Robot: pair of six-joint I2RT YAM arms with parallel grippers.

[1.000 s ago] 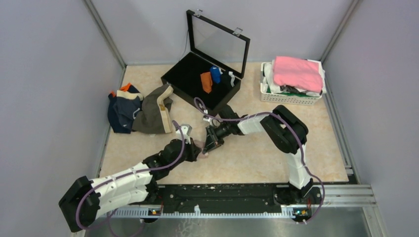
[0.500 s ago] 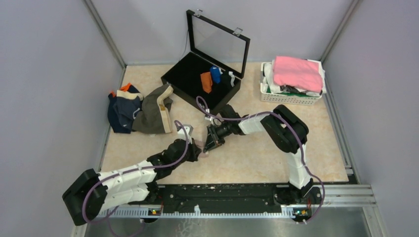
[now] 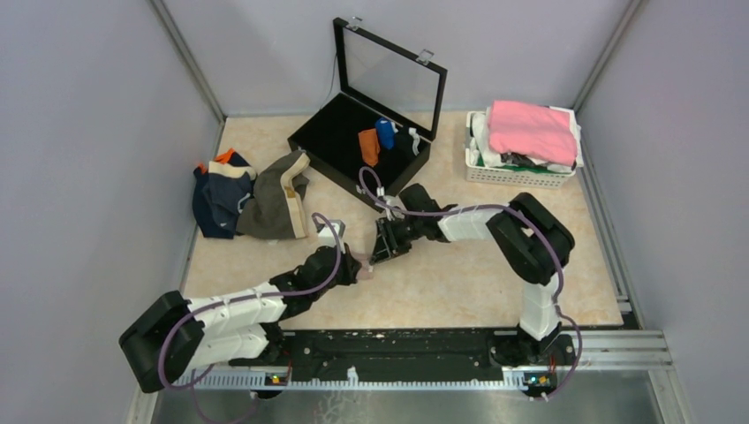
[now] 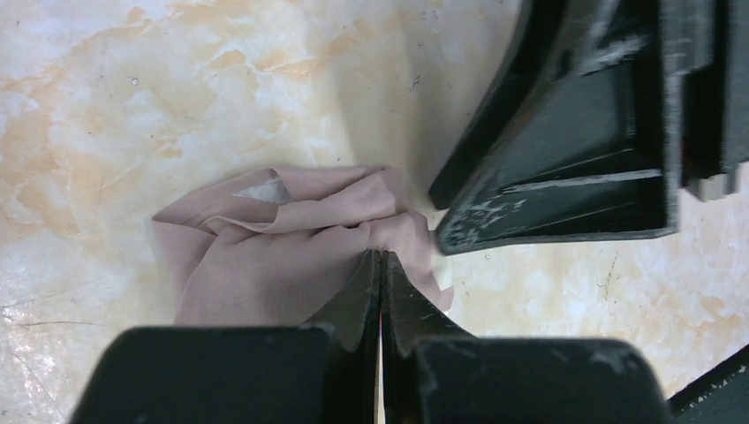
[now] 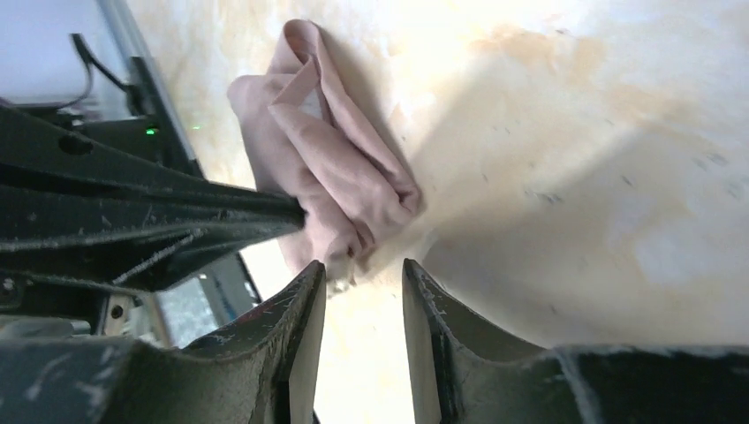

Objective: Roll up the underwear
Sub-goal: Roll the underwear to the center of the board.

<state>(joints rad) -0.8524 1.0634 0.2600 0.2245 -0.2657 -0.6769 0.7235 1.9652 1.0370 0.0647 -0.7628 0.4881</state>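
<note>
A pale pink-beige brief [image 4: 283, 265] lies crumpled on the table in the middle, also seen in the top view [image 3: 366, 269] and the right wrist view [image 5: 340, 168]. My left gripper [image 4: 382, 258] is shut, its tips pinching the brief's near edge; it is at mid-table in the top view [image 3: 356, 265]. My right gripper [image 5: 362, 269] is open and empty, its tips just beside the brief's end, facing the left gripper [image 3: 382, 250]. Its fingers [image 4: 565, 177] show in the left wrist view.
A pile of briefs lies at the left: navy [image 3: 215, 205] and olive-brown [image 3: 278, 201]. A black case [image 3: 336, 141] with its lid up holds rolled orange [image 3: 369, 147] and blue [image 3: 385, 132] pieces. A white basket [image 3: 517, 175] with a bright pink cloth [image 3: 532, 130] stands back right.
My left gripper has stayed nearly in place with the brief. My right gripper has drawn back slightly toward the case and its elbow has swung right.
</note>
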